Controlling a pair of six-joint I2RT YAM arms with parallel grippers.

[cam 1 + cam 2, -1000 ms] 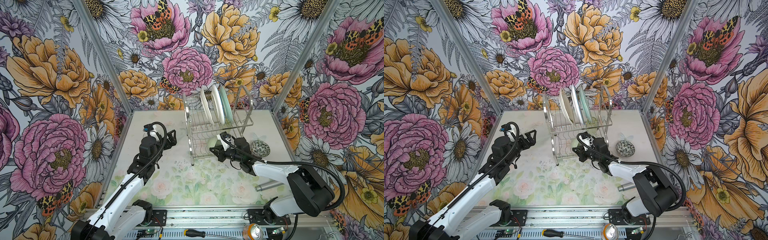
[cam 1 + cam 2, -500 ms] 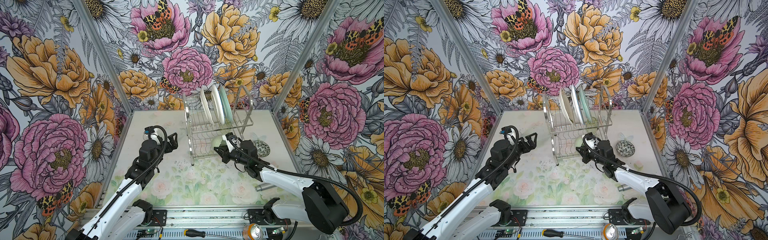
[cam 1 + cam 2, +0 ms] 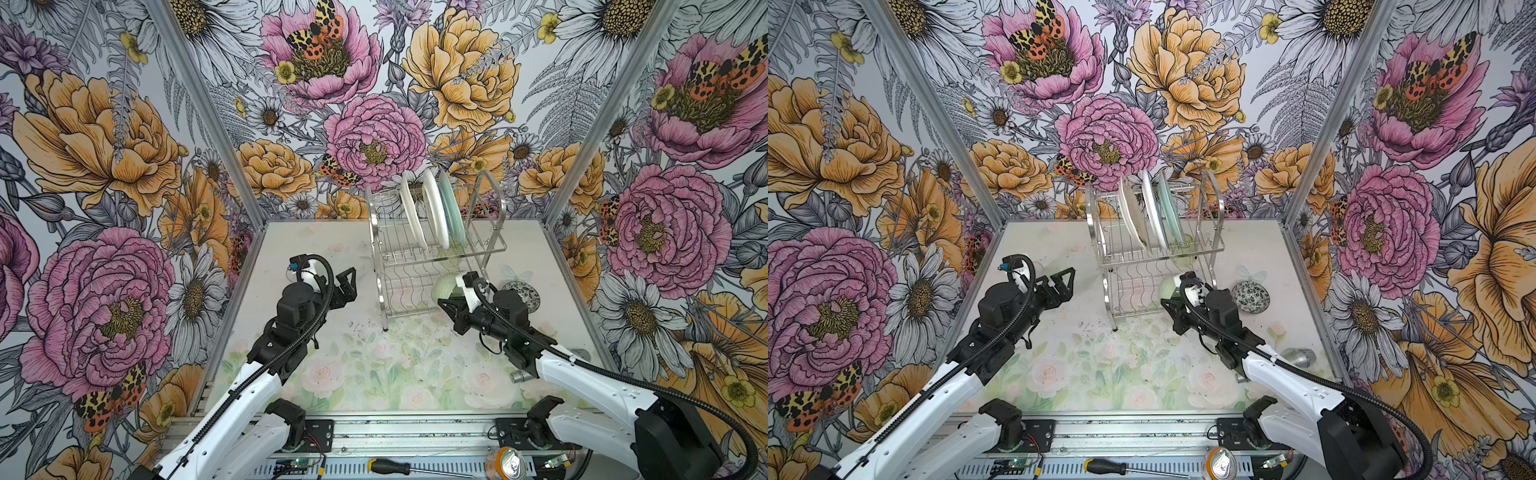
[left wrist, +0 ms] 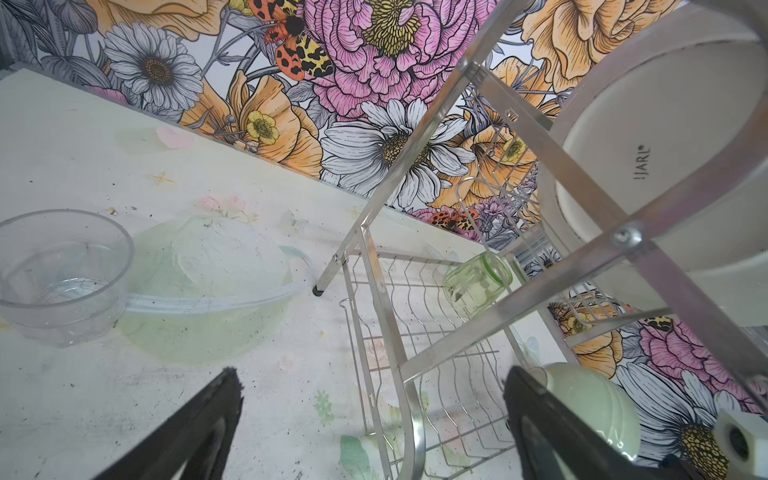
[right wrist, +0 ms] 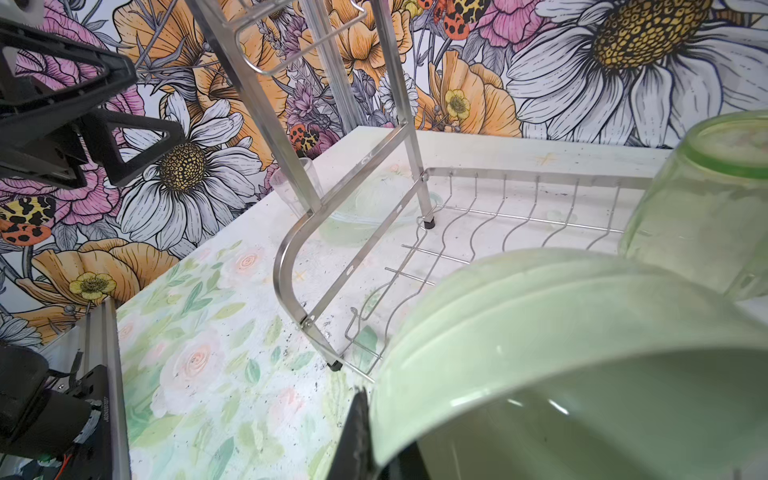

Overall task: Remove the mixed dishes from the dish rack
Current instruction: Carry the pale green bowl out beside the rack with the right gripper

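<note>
The steel dish rack [image 3: 436, 249] [image 3: 1154, 257] stands at the back middle of the table. Three plates lean upright in its upper shelf: cream [image 3: 411, 212], white [image 3: 434, 212] and mint green [image 3: 454, 216]. A green tumbler [image 4: 476, 284] [image 5: 706, 208] lies on the lower tier. My right gripper [image 3: 451, 305] [image 5: 374, 436] is shut on the rim of the pale green bowl [image 3: 445, 286] [image 5: 561, 332], which tilts over the lower tier's front right. My left gripper [image 3: 347, 286] [image 4: 374, 378] hangs open and empty, left of the rack. The clear glass [image 4: 62, 278] stands on the table.
A speckled bowl [image 3: 521, 293] [image 3: 1250, 296] sits on the table right of the rack, close behind my right arm. A grey metal cylinder [image 3: 1300, 357] lies near the right wall. A screwdriver [image 3: 399, 465] and a can [image 3: 505, 461] rest on the front rail.
My right gripper has shifted a little to the right with the pale green bowl, its arm stretching out. My left gripper has drifted slightly toward the table's front, still open.
</note>
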